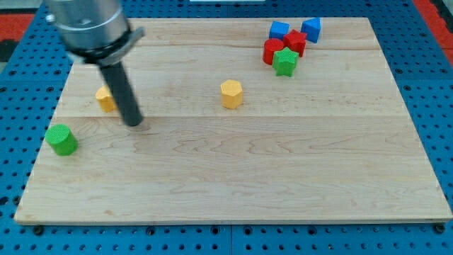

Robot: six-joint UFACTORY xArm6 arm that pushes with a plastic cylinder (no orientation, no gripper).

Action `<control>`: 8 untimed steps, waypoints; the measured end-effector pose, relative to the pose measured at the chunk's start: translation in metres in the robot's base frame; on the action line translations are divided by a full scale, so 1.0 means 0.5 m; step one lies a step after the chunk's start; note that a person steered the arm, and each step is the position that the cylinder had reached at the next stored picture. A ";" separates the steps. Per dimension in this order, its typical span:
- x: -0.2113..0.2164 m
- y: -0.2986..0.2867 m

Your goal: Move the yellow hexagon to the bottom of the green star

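Wood grain runs left to right across the pale board (233,170), which is built from several glued planks and lies on a blue pegboard (432,85) dotted with holes.

The yellow hexagon (231,93) stands alone near the board's middle, a little toward the view's top — a matte, faceted prism with a flat top. The green star (285,62) sits well apart from it, up and to the view's right, its points blunt and its top flat. That star touches a cluster of 4 blocks: a red cylinder (272,51) just to its left, a red star (295,42) just above it, a blue block (279,30) and a blue cube (311,29) at the cluster's top.

At the view's left, a green cylinder (62,139) stands near the board's edge, and a second yellow block (106,99) is partly hidden behind the rod, so its shape is unclear.

The arm ends in a grey metal cylinder, blurred, at the view's top left; from it a straight dark rod slants down and rightward. My tip (134,122) moves fast just over the bare wood just right of the hidden yellow block, far left of the hexagon. No claw is fitted — the rod holds nothing.
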State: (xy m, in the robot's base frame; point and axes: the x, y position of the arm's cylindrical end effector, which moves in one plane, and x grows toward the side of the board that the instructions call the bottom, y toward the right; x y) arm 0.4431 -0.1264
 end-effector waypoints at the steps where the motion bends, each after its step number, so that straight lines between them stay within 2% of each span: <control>1: -0.098 0.174; 2: -0.087 0.283; 3: -0.026 0.212; 4: -0.013 0.292; 6: -0.076 0.468; 7: -0.147 0.480; 8: -0.134 0.495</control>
State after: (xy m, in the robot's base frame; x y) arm 0.3759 0.1212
